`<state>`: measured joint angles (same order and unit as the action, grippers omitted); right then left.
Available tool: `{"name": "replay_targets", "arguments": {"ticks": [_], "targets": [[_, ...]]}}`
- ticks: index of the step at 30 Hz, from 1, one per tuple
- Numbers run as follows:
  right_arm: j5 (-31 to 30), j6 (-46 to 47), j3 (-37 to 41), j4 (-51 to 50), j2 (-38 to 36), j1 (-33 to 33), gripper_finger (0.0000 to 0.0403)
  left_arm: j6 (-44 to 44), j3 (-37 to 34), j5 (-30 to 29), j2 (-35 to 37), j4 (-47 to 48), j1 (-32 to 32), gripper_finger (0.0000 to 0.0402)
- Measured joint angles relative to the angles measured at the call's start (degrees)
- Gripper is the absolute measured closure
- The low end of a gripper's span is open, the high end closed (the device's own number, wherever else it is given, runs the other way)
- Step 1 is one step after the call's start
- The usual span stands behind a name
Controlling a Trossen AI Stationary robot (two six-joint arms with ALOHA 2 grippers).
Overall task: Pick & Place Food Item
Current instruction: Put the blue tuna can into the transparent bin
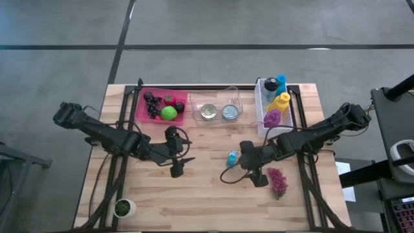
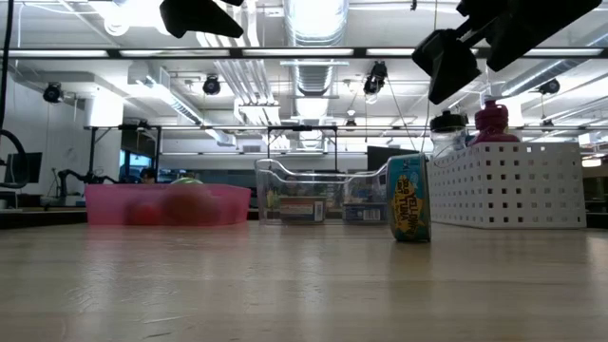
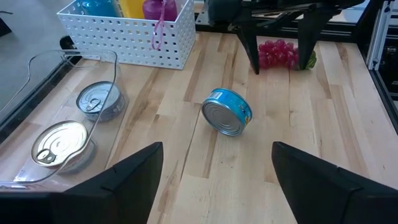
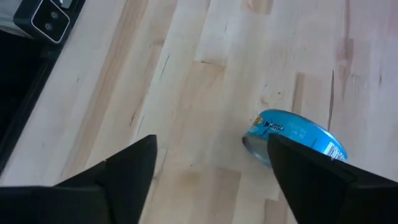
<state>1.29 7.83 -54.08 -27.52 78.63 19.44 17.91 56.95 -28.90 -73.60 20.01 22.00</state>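
Surface: a pale wooden slatted surface (image 1: pixel 207 194) on a grey concrete floor, with a lab room of ceiling lights and ducts beyond it.
Far row: a pink tray of toy fruit (image 1: pixel 162 105) at the left, a clear plastic bin (image 1: pixel 217 107) in the middle, a white perforated basket of bottles (image 1: pixel 275 103) at the right.
Already placed: two silver-topped tins (image 3: pixel 99 102) sit inside the clear bin, which reads as earlier items already sorted.
Task thing: a small blue-labelled round tin (image 1: pixel 233 157) stands on its edge near the middle of the surface, touching no hand and well short of the bin.
Right hand (image 4: pixel 211 171): fingers apart, empty, raised just right of the blue tin.
Left hand (image 3: pixel 214 171): fingers apart, empty, hovering left of the tin and facing it.
Other loose item: a bunch of magenta toy grapes (image 1: pixel 278 181) lies at the near right.
Progress: partway; by my judgement the blue tin is not yet gripped, so grasping, carrying and setting it in the bin remain.
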Motion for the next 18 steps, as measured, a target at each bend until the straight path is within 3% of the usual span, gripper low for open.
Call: {"name": "replay_targets", "arguments": {"ticks": [7, 18], "targets": [[-2.94, -2.31, 0.0, -0.07, 0.0, -0.33, 0.004, 0.0, 0.0, 0.02, 0.0, 0.02, 0.02, 0.0102], [-2.91, -2.01, 0.0, -0.05, 0.0, -0.33, 0.0035, -0.02, 0.0, 0.02, 0.0, 0.02, 0.02, 0.0086]]}}
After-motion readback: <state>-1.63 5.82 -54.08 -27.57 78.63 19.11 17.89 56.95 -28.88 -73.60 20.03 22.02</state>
